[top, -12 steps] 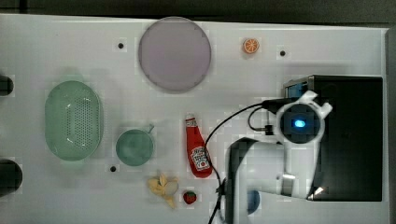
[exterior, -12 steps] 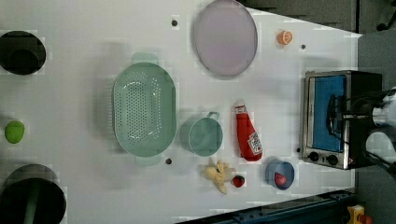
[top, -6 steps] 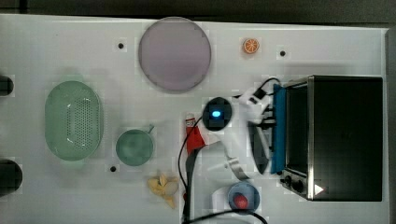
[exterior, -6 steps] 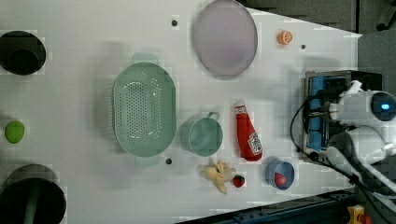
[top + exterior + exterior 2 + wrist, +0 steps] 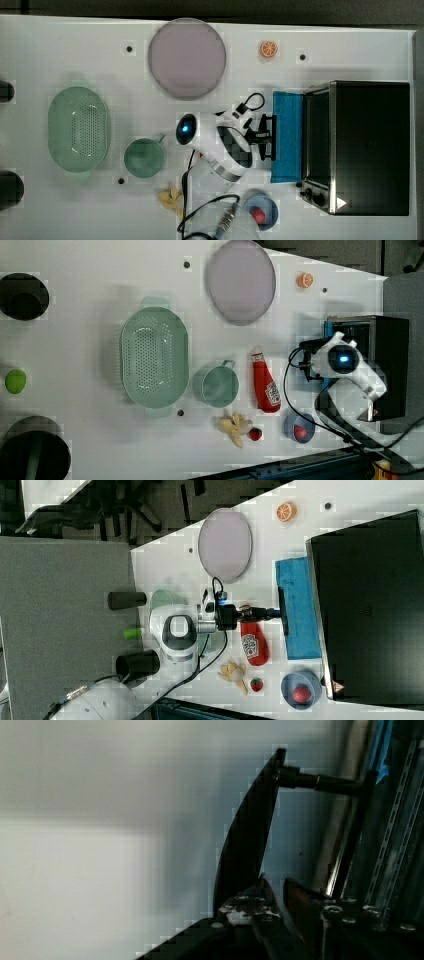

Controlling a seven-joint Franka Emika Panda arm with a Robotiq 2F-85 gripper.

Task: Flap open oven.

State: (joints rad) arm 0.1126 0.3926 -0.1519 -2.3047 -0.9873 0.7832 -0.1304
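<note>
Arm pose: white robot arm (image 5: pixel 220 150) extends level over the white tabletop (image 5: pixel 75 45) toward the oven.
Fingers: gripper (image 5: pixel 270 136) nearly closed, clamped on the black bar handle (image 5: pixel 283 611).
Oven: boxy black-topped toaster oven (image 5: pixel 367 147) at the top view's right; blue glass door (image 5: pixel 287 137) partly lowered.
</note>
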